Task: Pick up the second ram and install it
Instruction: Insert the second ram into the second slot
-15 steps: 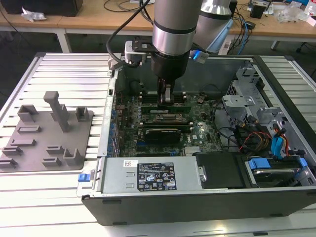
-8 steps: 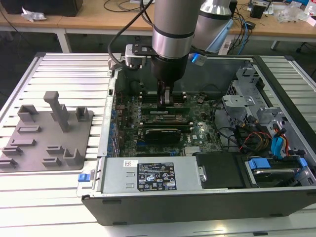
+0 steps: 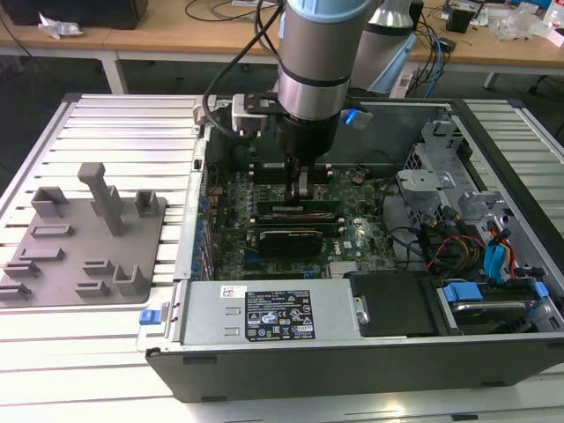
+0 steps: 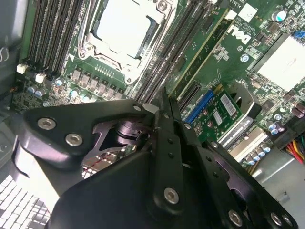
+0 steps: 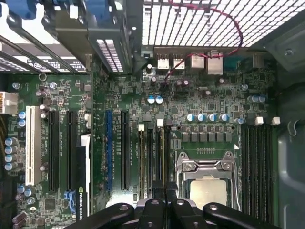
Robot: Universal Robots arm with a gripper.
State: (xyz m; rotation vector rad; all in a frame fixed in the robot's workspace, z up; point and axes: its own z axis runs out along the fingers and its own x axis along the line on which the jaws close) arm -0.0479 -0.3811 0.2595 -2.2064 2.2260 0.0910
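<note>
The arm reaches down into the open computer case [image 3: 493, 352], with my gripper [image 3: 301, 190] low over the memory slots beside the CPU socket [image 5: 206, 183]. In the first wrist view the second ram [image 5: 165, 157] shows edge-on as a thin strip held just above its slot. It runs straight in between the fingertips of my gripper [image 5: 165, 200], which are shut on it. My gripper [image 4: 163, 101] looks pressed together in the second wrist view too. Another green stick [image 4: 202, 55] stands in a slot closer to the expansion slots.
The grey fixture plate [image 3: 84, 238] with its blocks lies on the table at the exterior view's left. Near the gripper are a graphics card [image 3: 284, 240], a bank of black slots [image 5: 257, 162] past the socket, cables and drive bays [image 3: 476, 229], and the case walls.
</note>
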